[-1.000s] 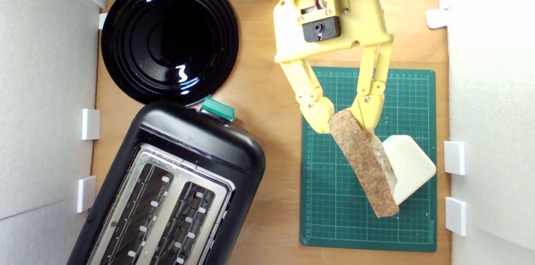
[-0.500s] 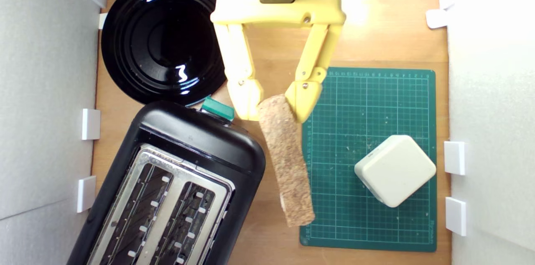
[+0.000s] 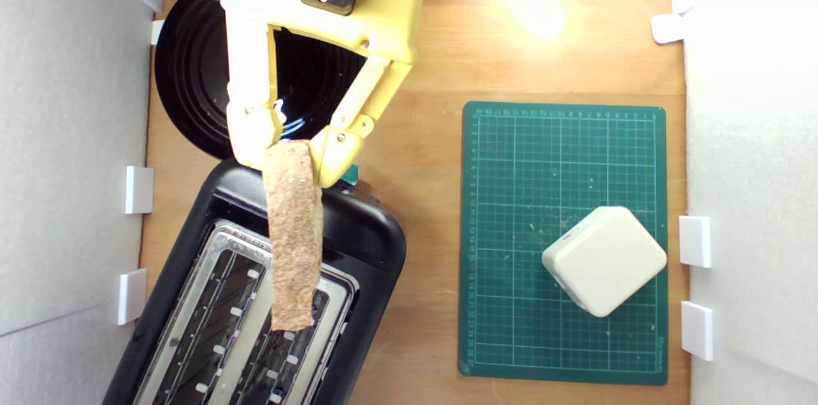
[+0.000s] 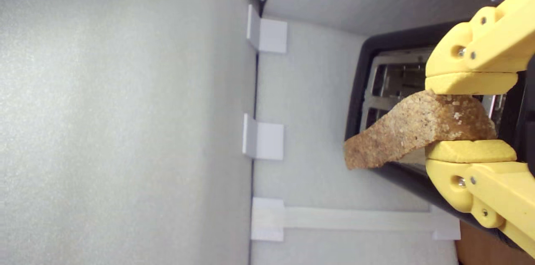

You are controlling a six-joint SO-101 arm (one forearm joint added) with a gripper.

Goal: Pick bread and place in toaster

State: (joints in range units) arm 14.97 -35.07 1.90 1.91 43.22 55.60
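My yellow gripper (image 3: 291, 159) is shut on one end of the bread (image 3: 293, 239), a long brown-crusted slice seen edge-on. The bread hangs in the air above the black toaster (image 3: 358, 232), crossing its shiny metal top plate between the two slots. In the wrist view the bread (image 4: 411, 131) is pinched between both yellow fingertips (image 4: 470, 83), with the toaster (image 4: 359, 89) and its slots behind it. The gripper hides most of the green lever (image 3: 350, 172).
A glossy black plate (image 3: 192, 73) lies beyond the toaster, partly under the arm. On the exterior view's right, a green cutting mat (image 3: 562, 156) holds a cream-white square block (image 3: 604, 259). White foam walls with white clips (image 3: 138, 189) bound both sides.
The gripper has carried the bread from over the green mat leftward in the exterior view, past the wooden gap, to above the toaster. The white block is now uncovered.
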